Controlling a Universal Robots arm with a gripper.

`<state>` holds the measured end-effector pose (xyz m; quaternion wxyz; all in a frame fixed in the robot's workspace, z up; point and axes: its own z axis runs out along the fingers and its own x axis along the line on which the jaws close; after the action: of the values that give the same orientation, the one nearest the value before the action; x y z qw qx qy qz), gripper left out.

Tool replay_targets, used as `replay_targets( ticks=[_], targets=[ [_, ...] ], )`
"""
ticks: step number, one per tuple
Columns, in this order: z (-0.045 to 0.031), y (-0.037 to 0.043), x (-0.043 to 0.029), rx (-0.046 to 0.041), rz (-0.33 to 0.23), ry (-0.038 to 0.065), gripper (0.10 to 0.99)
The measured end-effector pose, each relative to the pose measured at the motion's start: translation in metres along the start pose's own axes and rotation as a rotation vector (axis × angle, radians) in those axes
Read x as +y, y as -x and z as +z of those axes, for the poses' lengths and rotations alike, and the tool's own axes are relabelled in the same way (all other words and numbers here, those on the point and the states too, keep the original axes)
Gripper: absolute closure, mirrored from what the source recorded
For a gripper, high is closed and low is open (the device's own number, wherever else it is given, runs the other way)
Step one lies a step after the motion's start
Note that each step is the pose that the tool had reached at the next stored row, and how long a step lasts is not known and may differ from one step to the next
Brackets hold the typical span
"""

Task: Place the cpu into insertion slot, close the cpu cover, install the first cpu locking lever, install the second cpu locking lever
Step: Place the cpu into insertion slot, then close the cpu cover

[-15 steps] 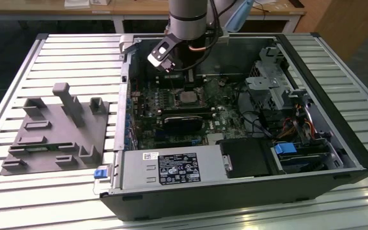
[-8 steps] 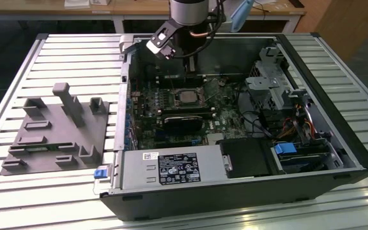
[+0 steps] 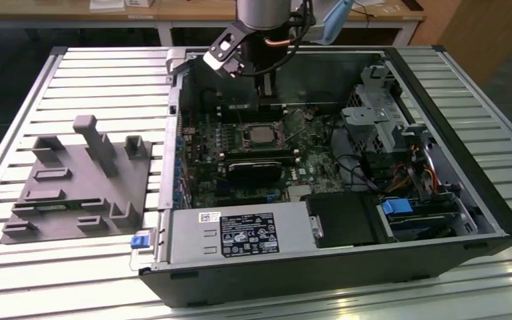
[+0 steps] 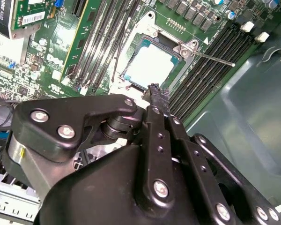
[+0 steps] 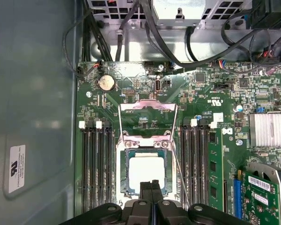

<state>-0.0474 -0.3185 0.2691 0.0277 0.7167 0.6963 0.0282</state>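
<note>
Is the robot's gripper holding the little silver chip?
No, the cpu lies in the insertion slot, and the gripper is shut by its edge with nothing between its fingers.

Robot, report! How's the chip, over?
End effector shut, over the cpu. It sits in the insertion slot; cpu cover open. Lever loose beside it.

Robotics lab: open computer case (image 3: 327,273) on slatted metal bench (image 3: 105,87), grey jig plate (image 3: 69,193) alongside
</note>
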Motion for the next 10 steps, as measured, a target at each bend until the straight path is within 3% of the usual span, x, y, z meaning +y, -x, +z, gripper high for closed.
replay_targets(
  ticks=[10],
  targets=[
    [-0.0007, 0.0000, 0.0001, 0.0000, 0.000, 0.000, 0.984]
  ],
)
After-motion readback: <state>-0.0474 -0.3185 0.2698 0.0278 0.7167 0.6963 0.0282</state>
